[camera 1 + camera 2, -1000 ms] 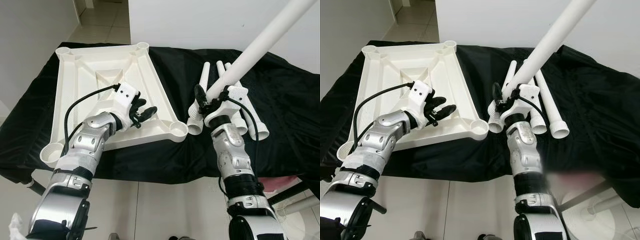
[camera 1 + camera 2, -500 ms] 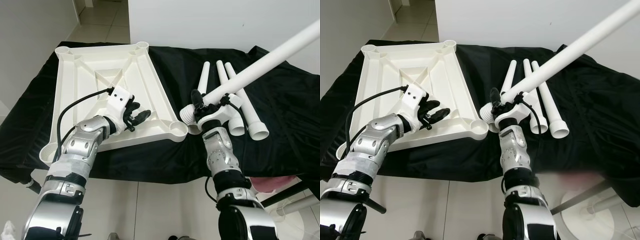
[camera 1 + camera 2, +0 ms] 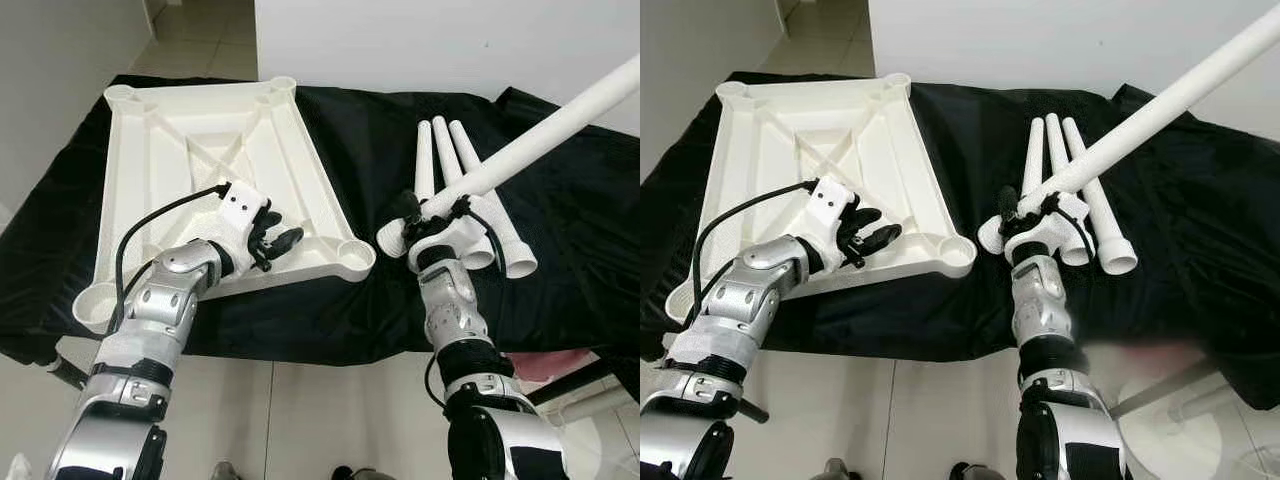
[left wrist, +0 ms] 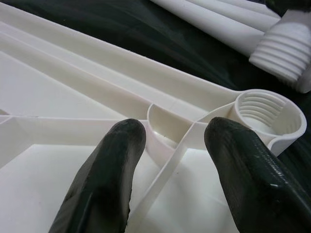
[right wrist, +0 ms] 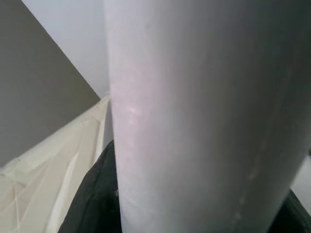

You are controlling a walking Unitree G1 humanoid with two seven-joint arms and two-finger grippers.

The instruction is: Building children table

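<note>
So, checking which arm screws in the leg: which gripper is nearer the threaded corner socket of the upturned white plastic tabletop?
Left. The left gripper hovers beside the socket; the right gripper is further, across the gap.

White tabletop [image 3: 180,150] and legs [image 3: 455,160], black cloth [image 3: 370,140], black-fingered pincers.

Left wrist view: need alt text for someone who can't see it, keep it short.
Two black fingers of the open left gripper hover over the ribbed underside of an upturned white table top, straddling a rib near its threaded corner socket. The threaded end of a white table leg sits just beyond the socket, with more legs lying on black cloth behind.
</note>
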